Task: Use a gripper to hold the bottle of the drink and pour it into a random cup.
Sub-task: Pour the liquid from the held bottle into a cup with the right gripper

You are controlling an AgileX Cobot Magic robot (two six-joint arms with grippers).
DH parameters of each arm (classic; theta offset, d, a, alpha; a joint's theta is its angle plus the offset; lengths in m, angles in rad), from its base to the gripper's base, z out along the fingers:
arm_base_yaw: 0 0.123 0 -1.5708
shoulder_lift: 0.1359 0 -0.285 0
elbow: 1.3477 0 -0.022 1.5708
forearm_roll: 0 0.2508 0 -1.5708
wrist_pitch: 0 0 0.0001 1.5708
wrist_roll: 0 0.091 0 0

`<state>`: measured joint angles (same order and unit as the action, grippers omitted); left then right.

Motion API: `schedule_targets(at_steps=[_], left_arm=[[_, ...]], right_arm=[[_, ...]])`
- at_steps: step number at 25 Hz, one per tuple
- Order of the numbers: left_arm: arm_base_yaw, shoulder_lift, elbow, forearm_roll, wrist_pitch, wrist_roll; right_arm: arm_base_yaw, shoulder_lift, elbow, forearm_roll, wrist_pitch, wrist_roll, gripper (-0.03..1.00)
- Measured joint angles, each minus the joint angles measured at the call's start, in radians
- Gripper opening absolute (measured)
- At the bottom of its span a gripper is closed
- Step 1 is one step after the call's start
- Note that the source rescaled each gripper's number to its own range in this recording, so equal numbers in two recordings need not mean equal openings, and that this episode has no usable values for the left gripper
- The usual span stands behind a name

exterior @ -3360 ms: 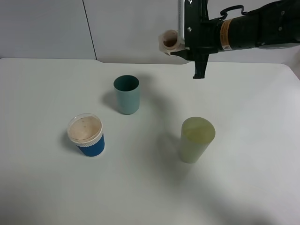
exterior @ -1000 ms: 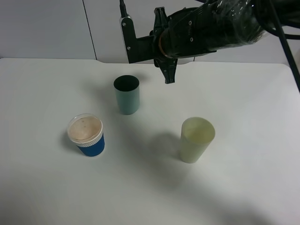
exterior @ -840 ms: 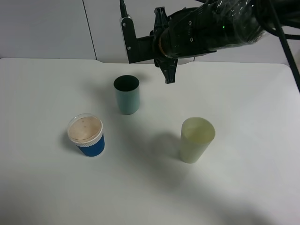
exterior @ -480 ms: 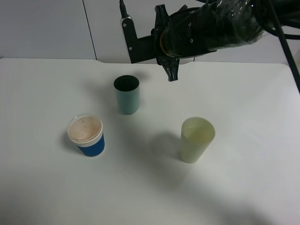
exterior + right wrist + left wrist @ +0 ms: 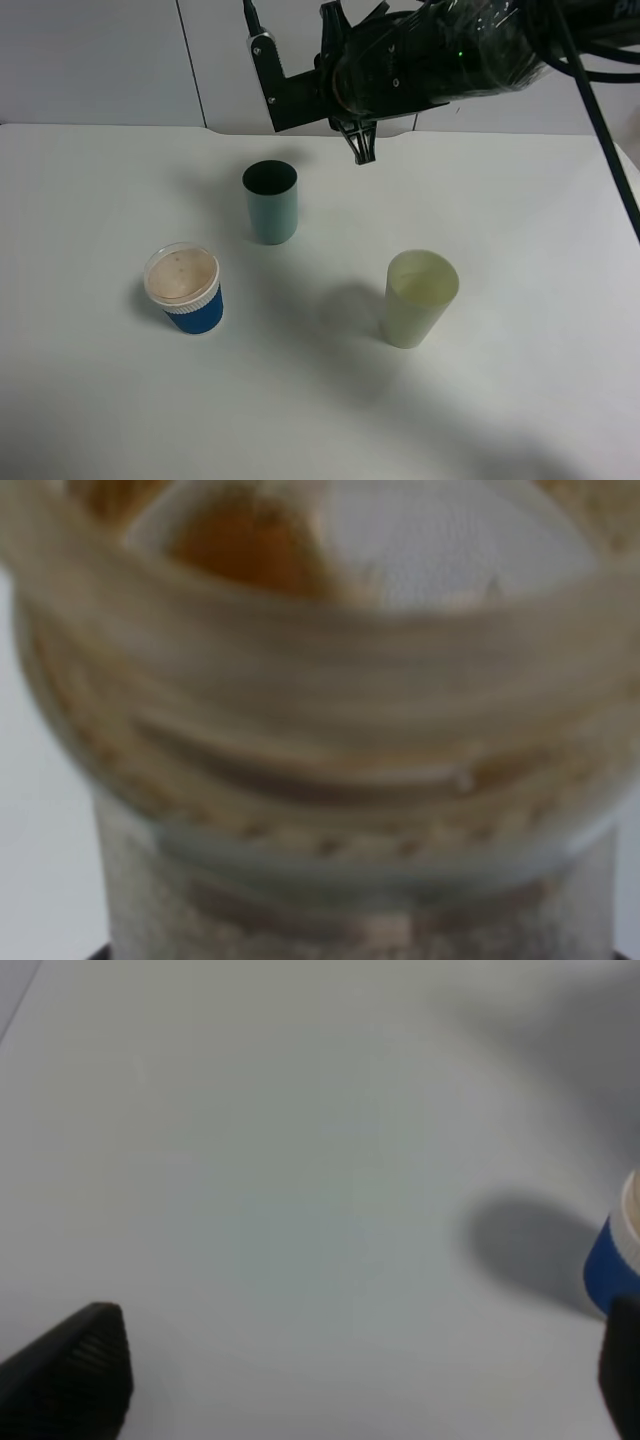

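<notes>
Three cups: upright and well apart on the white worktop (image 5: 520, 400), read here as a clock face from the high camera.
Blue ribbed cup (image 5: 185, 290): nearest, about 8 o'clock; clear lid on.
Left gripper (image 5: 345, 1375): jaws spread wide with nothing between them, over bare worktop beside the blue ribbed cup.
Yellow-green tumbler (image 5: 420, 298): about 4 o'clock; not part of the task.
Cup (image 5: 270, 200): pale teal tumbler, about 11 o'clock; the inside is dark, so its contents cannot be told.
Right gripper (image 5: 352, 120): farthest, raised above the worktop's back edge near 12 o'clock, at about 1 o'clock from the Cup; clenched tight on the bottle.
Bottle (image 5: 320, 730): hidden behind the arm from the high camera; its capless threaded neck fills the right wrist view.
Drink (image 5: 235, 540): brown, seen inside the neck; no stream shows in any view.
Change: a few seconds ago the Right gripper stood further toward 2 o'clock with the bottle's mouth in plain sight. The arm has since swung toward the Cup and rolled its wrist. Over the last second it has lifted slightly.
Meaning: judged as the approach to the pour, with the bottle carried and turned but its mouth probably not yet over the Cup.
</notes>
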<state>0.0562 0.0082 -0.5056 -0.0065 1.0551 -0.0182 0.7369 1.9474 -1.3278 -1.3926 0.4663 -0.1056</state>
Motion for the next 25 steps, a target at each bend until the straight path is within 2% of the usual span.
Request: schedule_targets(at_steps=[4, 13, 25], left_arm=[[0.000, 0.000, 0.000, 0.000, 0.000, 0.000], [0.000, 0.000, 0.000, 0.000, 0.000, 0.000], [0.000, 0.000, 0.000, 0.000, 0.000, 0.000]], right_arm=[[0.000, 0.000, 0.000, -0.002, -0.008, -0.047, 0.01], [0.000, 0.000, 0.000, -0.003, -0.019, -0.056, 0.01], [0.004, 0.000, 0.000, -0.096, -0.024, -0.057, 0.01]])
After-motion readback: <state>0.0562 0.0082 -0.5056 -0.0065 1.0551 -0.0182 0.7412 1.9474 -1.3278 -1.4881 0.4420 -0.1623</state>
